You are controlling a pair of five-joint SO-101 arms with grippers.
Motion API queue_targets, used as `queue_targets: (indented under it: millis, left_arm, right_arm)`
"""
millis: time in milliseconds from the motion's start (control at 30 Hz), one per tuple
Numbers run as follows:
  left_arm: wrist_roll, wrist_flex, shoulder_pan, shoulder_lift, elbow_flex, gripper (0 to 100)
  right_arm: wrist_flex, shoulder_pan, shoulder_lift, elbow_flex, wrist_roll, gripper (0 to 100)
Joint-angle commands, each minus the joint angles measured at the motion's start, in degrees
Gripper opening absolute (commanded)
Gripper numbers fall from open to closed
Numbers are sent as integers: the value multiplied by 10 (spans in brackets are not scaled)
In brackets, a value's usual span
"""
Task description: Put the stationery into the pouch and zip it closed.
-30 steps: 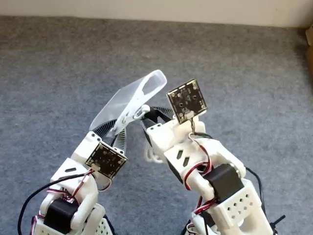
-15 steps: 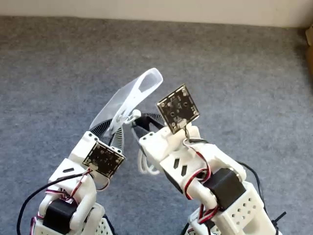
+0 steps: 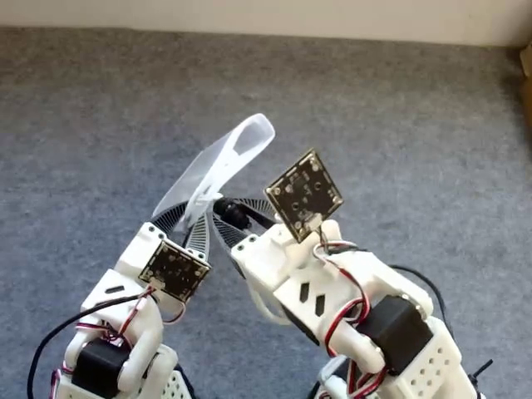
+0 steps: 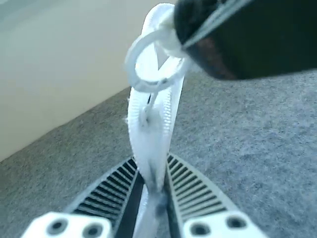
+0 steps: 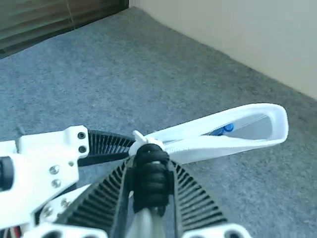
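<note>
Above table (image 3: 416,125) centre: left gripper (image 4: 151,186) pinches pouch (image 3: 224,162) near end; right gripper (image 5: 148,158) clamps zip pull (image 4: 151,88) beside it; pouch stretches toward far edge.

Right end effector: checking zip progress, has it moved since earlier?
Yes. The right end effector, gripping the zipper pull, shifted left, away from the far wall.

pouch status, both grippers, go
Left gripper shut on translucent white zip pouch. Right gripper shut on its black zipper pull. Far end open, blue item inside.
</note>
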Motion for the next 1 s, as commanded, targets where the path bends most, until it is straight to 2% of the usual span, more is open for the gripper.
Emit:
queue_targets:
  millis: [0, 400, 967]
  left_arm:
    - [6, 8, -15, 0, 2, 5]
    - [6, 8, -15, 0, 2, 5]
    - [7, 8, -33, -1, 2, 5]
  right_arm:
    - [-81, 56, -1, -48, 9, 5]
    - [-224, 239, 150, 7, 4, 5]
    - [-343, 396, 276, 3, 8, 5]
